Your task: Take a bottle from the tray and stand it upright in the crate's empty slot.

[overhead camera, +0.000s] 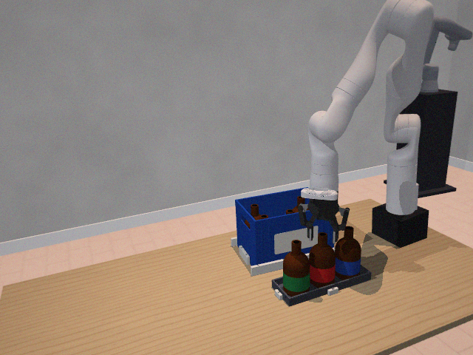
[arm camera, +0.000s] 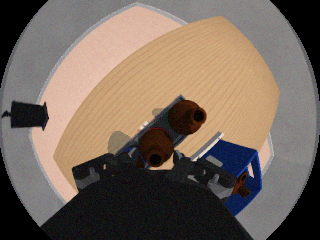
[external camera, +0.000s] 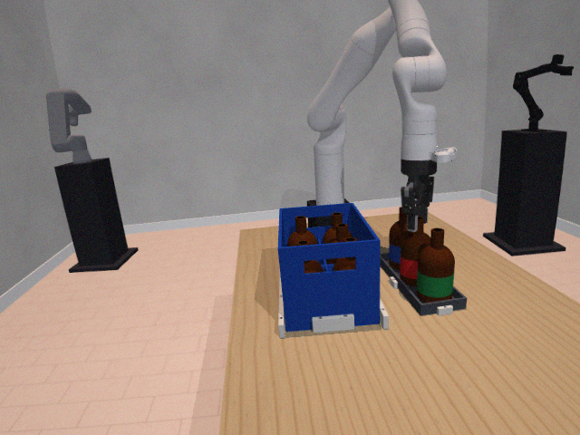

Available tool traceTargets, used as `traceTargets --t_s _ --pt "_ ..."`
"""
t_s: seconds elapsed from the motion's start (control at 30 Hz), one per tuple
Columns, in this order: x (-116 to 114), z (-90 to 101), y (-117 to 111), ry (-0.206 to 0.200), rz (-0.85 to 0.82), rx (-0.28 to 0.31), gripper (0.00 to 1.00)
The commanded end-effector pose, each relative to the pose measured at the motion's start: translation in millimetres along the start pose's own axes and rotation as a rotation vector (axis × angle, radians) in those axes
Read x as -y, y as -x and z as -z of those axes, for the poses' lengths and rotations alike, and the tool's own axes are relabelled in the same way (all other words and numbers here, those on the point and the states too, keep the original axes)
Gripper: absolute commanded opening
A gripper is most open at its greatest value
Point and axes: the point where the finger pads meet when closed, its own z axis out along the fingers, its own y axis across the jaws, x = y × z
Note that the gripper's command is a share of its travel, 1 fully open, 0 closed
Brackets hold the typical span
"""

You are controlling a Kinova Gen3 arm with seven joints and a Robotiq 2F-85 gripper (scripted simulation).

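My gripper (overhead camera: 322, 237) (external camera: 411, 227) (arm camera: 155, 154) is spread around the neck of the red-labelled bottle (overhead camera: 321, 259) (external camera: 413, 255) (arm camera: 155, 145), which stands upright in the tray (overhead camera: 311, 298) (external camera: 427, 307) (arm camera: 176, 101)

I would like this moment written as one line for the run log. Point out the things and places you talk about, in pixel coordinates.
gripper (overhead camera: 322, 237) (external camera: 411, 226): open, above red-label bottle (overhead camera: 322, 259) (external camera: 412, 253) (arm camera: 156, 142) | tray (overhead camera: 310, 299) (external camera: 421, 309): three bottles, upright | crate (overhead camera: 263, 244) (external camera: 330, 290): bottle not yet added

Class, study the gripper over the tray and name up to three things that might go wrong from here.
1. The open gripper is low around the neck of the red-labelled bottle; an off-centre descent might tip it.
2. The blue-labelled bottle stands close beside, so a finger might knock it.
3. The blue crate has high walls, which a carried bottle might clip.
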Motion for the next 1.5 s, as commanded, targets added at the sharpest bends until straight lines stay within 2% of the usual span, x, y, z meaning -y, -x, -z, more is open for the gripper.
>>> traceTargets --t_s 0.0,0.1,0.13,1.47 --pt "-0.2 0.5 -0.4 0.0 0.0 -0.002 0.64" --pt "-0.2 0.5 -0.4 0.0 0.0 -0.002 0.64" --pt "-0.2 0.5 -0.4 0.0 0.0 -0.002 0.0" --pt "-0.2 0.5 -0.4 0.0 0.0 -0.002 0.0"
